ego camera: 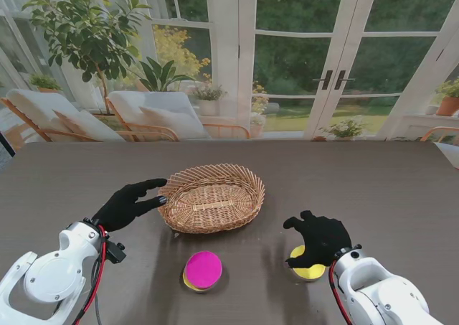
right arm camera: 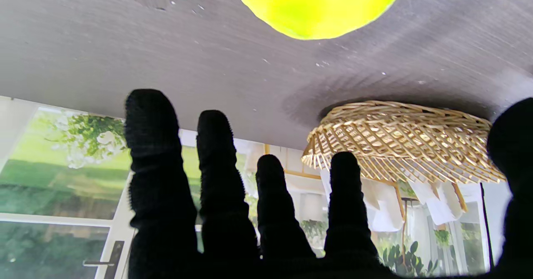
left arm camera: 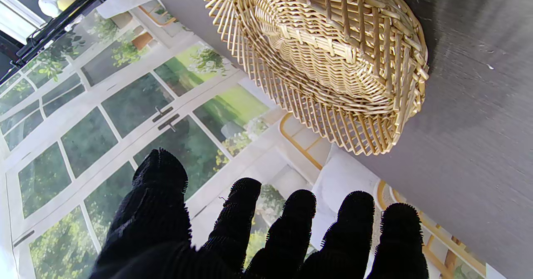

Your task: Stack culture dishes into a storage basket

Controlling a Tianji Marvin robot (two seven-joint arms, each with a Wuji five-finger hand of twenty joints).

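Note:
An oval wicker basket (ego camera: 211, 196) (left arm camera: 333, 62) (right arm camera: 399, 141) sits mid-table with nothing in it. A magenta culture dish (ego camera: 203, 269) lies nearer to me, stacked on a yellow one whose edge peeks out. A yellow dish (ego camera: 313, 271) (right arm camera: 318, 4) lies to the right, partly under my right hand (ego camera: 320, 238) (right arm camera: 233, 195), which hovers over it with fingers spread and holds nothing. My left hand (ego camera: 130, 204) (left arm camera: 258, 229) floats open just left of the basket, fingertips close to its rim.
The dark wooden table (ego camera: 373, 189) stretches wide on both sides. Behind its far edge stand lounge chairs (ego camera: 154, 113), potted plants and glass doors.

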